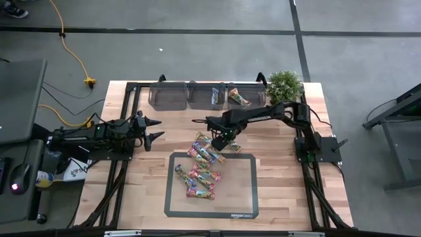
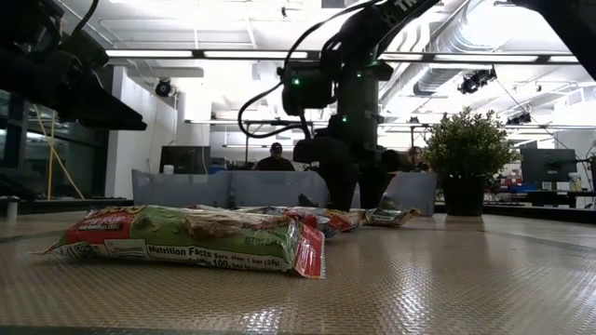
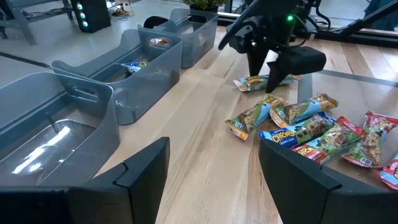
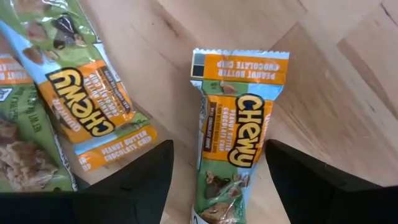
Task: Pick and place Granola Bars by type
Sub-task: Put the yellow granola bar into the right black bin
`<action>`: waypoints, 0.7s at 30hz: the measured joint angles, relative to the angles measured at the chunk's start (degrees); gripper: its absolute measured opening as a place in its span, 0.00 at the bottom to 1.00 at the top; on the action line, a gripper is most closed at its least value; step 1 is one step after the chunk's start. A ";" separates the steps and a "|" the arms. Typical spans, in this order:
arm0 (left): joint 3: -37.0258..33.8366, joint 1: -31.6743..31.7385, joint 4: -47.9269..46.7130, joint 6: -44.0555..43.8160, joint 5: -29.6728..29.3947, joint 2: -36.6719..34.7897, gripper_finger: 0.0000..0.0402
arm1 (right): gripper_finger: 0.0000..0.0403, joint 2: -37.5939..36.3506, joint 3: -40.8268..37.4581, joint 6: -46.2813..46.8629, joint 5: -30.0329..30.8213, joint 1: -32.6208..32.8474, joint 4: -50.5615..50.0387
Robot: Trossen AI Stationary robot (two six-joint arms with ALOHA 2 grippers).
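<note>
Right gripper (image 4: 214,180): fingers spread, holding nothing; hanging low over the far edge of the bar pile, one dark finger on each side of a single bar.
Bar between the fingers (image 4: 231,140): blue-and-orange peanut butter chocolate chip wrapper, flat on bare wood, running roughly along the finger gap, not yet touched as far as can be seen.
Neighbouring bar (image 4: 87,106): same type, just beside one finger, overlapping a green-wrapped bar.
Risk, close in: a descent slightly off line could set a finger on the shiny wrapper and pinch only its crimped end, so the bar slips free on lifting.
Risk, beside: that finger may drag or catch the neighbouring bar.
Pile of bars (image 1: 200,168): behind the gripper, spread across the dark-bordered mat (image 1: 247,191).
Bins (image 1: 206,94): three grey ones ahead, past open wood; two already hold a bar.
Risk, far: dropping into the wrong bin would mix types.
Left gripper (image 1: 155,129): well apart, fingers spread, empty, waiting.
</note>
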 joint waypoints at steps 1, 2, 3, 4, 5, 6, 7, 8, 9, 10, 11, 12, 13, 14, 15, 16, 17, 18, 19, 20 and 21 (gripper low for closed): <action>0.01 0.00 0.00 0.01 0.02 0.01 0.60 | 0.60 0.00 0.01 0.01 -0.03 -0.16 -0.01; -0.01 -0.02 -0.01 0.01 0.02 0.00 0.60 | 0.59 0.00 0.01 0.00 -0.19 -0.40 -0.05; 0.01 0.00 -0.01 0.00 0.00 0.00 0.60 | 0.58 0.00 0.01 0.01 -0.44 -0.63 -0.09; -0.01 -0.01 0.00 0.01 0.00 0.00 0.60 | 0.57 0.00 0.01 0.00 -0.83 -0.90 -0.13; -0.01 -0.02 0.00 0.01 0.00 0.02 0.60 | 0.56 0.00 -0.01 0.00 -1.26 -1.16 -0.15; 0.01 -0.02 -0.02 0.01 0.00 0.01 0.60 | 0.55 0.00 0.01 -0.09 -1.71 -1.38 -0.15; -0.01 0.00 0.00 -0.01 0.02 0.02 0.60 | 0.53 0.00 0.01 -0.43 -2.01 -1.60 -0.17; -0.01 -0.02 0.00 0.01 0.00 0.01 0.60 | 0.52 0.00 0.01 -0.74 -2.31 -1.74 -0.17; 0.00 0.00 -0.02 0.01 0.01 0.00 0.60 | 0.51 0.00 0.01 -1.02 -2.46 -1.90 -0.19; 0.01 0.00 0.00 0.01 0.00 0.01 0.60 | 0.51 0.00 0.00 -1.13 -2.65 -2.02 -0.19; -0.01 -0.01 0.00 0.01 0.00 0.02 0.60 | 0.50 0.00 0.01 -1.16 -2.82 -2.08 -0.19; 0.01 0.00 0.00 0.01 0.00 0.01 0.60 | 0.49 0.00 0.01 -1.23 -2.89 -2.11 -0.18; 0.01 -0.02 -0.02 0.01 0.00 0.02 0.60 | 0.49 0.00 0.01 -1.45 -2.88 -2.10 -0.16; 0.01 -0.01 0.00 0.01 0.00 0.01 0.60 | 0.48 0.00 0.01 -1.61 -2.86 -2.07 -0.14; 0.01 0.00 0.00 0.01 0.02 0.02 0.60 | 0.48 0.00 0.00 -1.68 -2.86 -2.07 -0.12; 0.01 -0.02 0.00 0.01 0.00 0.02 0.60 | 0.48 0.13 0.01 -1.70 -2.89 -2.07 -0.06; 0.00 0.00 -0.01 0.00 0.00 0.01 0.60 | 0.47 0.15 0.01 -1.68 -3.12 -2.07 -0.04; 0.00 -0.01 -0.01 0.01 0.00 0.01 0.60 | 0.47 0.20 0.01 -1.66 -3.36 -2.04 0.01; 0.01 -0.01 -0.01 0.01 0.01 0.01 0.60 | 0.46 0.31 -0.13 -1.60 -3.60 -1.90 0.48; 0.01 0.00 -0.02 0.00 0.01 0.01 0.60 | 0.46 0.44 -0.66 -1.23 -3.68 -1.69 1.30; 0.00 0.00 -0.01 0.00 0.02 0.01 0.60 | 0.45 0.36 -1.18 -0.80 -3.88 -1.54 1.91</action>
